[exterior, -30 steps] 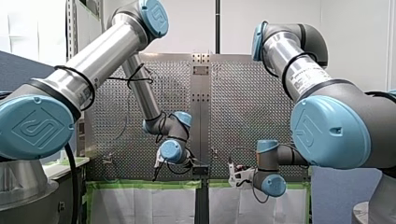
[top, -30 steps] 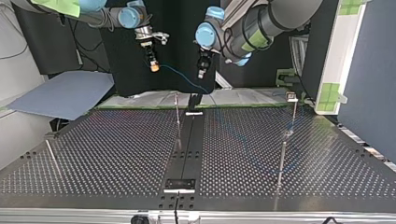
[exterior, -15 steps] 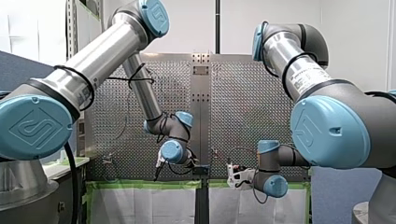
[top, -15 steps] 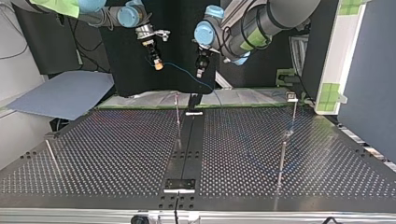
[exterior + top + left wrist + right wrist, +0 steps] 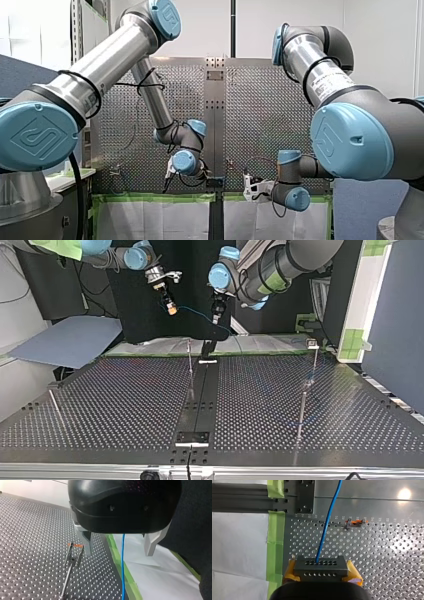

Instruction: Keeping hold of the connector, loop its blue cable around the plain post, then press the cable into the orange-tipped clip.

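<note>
Right wrist view: connector (image 5: 321,567) inside right claw (image 5: 322,571)

Front camera, behind and above the arms (image 5: 100,65), looks out over the table (image 5: 260,115); the top camera faces back, low, from across it. Both wrist cameras, close in, share the cable (image 5: 123,562), the clip (image 5: 75,545) and green tape (image 5: 115,552).

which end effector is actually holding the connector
My right end effector: its yellow pads clamp the dark connector. My left end effector is open, the blue cable only passing between its fingers.
</note>
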